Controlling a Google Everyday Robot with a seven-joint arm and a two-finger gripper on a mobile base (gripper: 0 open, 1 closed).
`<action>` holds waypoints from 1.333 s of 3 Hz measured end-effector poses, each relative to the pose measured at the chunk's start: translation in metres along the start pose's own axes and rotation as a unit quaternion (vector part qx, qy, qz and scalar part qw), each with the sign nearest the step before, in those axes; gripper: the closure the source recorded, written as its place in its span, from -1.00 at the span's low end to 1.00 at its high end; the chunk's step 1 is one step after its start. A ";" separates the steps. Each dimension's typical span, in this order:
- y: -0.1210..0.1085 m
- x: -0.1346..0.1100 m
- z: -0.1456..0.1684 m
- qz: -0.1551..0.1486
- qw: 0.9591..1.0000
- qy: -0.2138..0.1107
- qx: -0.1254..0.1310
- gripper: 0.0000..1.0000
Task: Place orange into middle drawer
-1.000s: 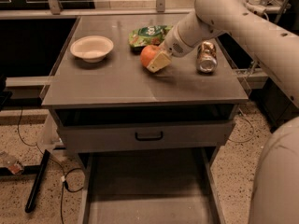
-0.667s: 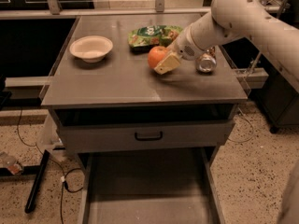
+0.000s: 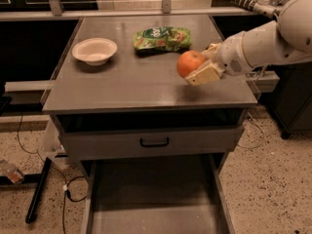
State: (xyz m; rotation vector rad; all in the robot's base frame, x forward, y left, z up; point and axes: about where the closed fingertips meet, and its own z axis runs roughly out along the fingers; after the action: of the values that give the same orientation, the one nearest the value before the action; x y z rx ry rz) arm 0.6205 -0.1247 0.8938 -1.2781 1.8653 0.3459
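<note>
Orange (image 3: 188,63) in grasp of tool (image 3: 199,65), above right part of countertop (image 3: 141,84).

The grey worktop (image 3: 136,82) is a flat, dull slab, wider than it is deep. Two things in view lie on it. A white bowl (image 3: 94,50) stands upright toward ten o'clock from the middle. A green snack bag (image 3: 162,38) lies flat toward one o'clock, near the far edge. The two sit well apart. At three o'clock the end effector (image 3: 200,62) hangs just above the surface, clamped on the orange (image 3: 189,62), with a shadow beneath.
</note>
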 end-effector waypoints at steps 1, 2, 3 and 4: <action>0.050 0.029 -0.046 -0.023 0.999 0.020 0.021 1.00; 0.099 0.055 -0.068 -0.035 0.997 0.054 0.033 1.00; 0.139 0.093 -0.065 -0.039 0.994 0.097 0.024 1.00; 0.170 0.137 -0.044 -0.028 0.992 0.126 -0.001 1.00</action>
State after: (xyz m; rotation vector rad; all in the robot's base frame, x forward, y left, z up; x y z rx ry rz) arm 0.4326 -0.1646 0.7807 -1.4270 2.0327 0.1623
